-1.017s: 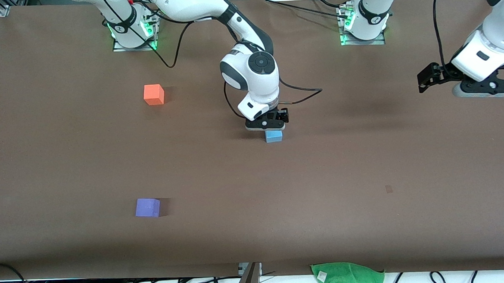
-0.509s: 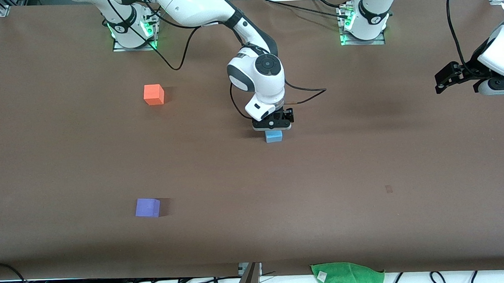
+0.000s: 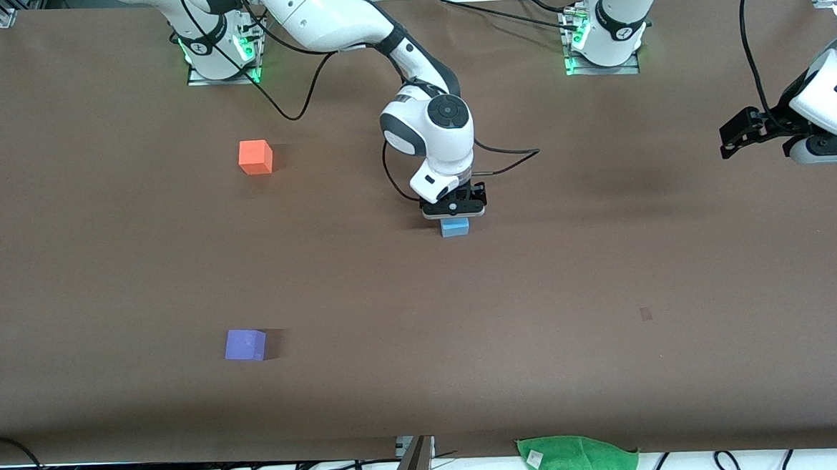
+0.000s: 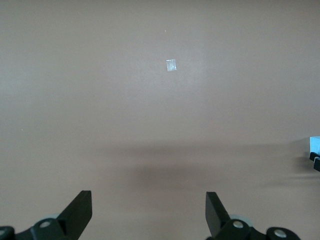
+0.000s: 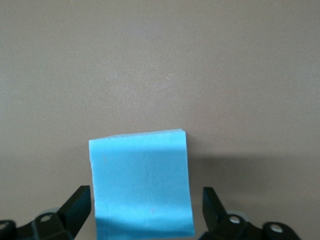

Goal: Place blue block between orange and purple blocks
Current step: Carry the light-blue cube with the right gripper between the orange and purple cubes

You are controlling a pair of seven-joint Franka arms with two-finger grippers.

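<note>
The blue block (image 3: 455, 227) rests on the brown table near its middle. My right gripper (image 3: 454, 213) has come down over it, its jaws open on either side. In the right wrist view the blue block (image 5: 142, 185) fills most of the space inside the right gripper (image 5: 146, 198), with a thin gap at each finger (image 5: 79, 200). The orange block (image 3: 255, 157) sits toward the right arm's end, farther from the front camera. The purple block (image 3: 245, 344) lies nearer to that camera. My left gripper (image 3: 822, 149) hangs open over the left arm's end of the table, and the left gripper (image 4: 148, 200) shows only bare table between its jaws.
A green cloth (image 3: 577, 459) lies at the table's edge nearest the front camera. A small pale mark (image 3: 645, 314) is on the table toward the left arm's end. Cables (image 3: 500, 155) trail from the right arm across the table.
My right gripper has sunk lower around the blue block. The left arm has drawn away toward its own end of the table. No block has moved.
</note>
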